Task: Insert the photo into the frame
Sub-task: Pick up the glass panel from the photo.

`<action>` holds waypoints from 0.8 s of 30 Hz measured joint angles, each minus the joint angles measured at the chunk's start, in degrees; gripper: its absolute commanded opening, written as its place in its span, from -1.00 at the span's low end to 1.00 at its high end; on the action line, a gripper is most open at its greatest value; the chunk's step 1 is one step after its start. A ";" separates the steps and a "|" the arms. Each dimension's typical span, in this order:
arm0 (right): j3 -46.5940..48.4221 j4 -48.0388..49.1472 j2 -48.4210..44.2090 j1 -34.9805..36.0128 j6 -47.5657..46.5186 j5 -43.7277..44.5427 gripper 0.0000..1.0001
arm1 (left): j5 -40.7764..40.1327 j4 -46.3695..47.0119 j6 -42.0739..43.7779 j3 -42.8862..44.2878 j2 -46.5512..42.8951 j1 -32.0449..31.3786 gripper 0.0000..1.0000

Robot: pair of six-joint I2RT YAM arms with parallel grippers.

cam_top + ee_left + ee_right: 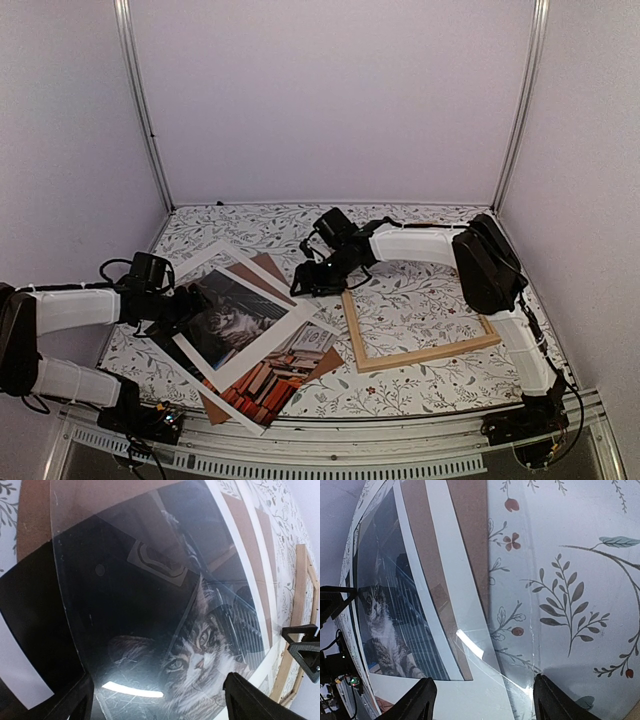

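The photo [235,318] of a grey tabby cat lies at the table's left, with its strip of red and orange books [262,385] showing towards the near edge. A clear pane [125,540] covers the cat [200,655]. My left gripper [190,305] hovers open just above it, fingers [75,705] wide apart with nothing between them. The frame [352,335] of light wood bars lies flat at centre right, and its bar [300,605] shows in the left wrist view. My right gripper [303,285] is open at the pile's far right corner, with the pane's corner [520,650] between its fingers [415,700].
A white mat [265,355] lies skewed around the cat picture, its border [445,580] crossing the right wrist view. A brown backing board [268,268] sticks out from under the pile. The floral tablecloth [420,230] is ringed by white walls and metal posts.
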 measured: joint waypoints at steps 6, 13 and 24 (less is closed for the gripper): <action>-1.38 2.21 0.02 -1.09 1.75 -3.78 0.31 | -0.11 1.38 -0.59 -0.33 0.28 0.09 0.86; -3.76 6.40 -0.09 -2.62 3.72 -8.13 0.22 | -0.26 4.50 -0.81 -1.31 0.59 0.20 0.85; -7.41 12.48 -0.42 -3.87 7.23 -13.42 0.05 | -0.81 6.19 -0.74 -1.55 1.09 0.46 0.84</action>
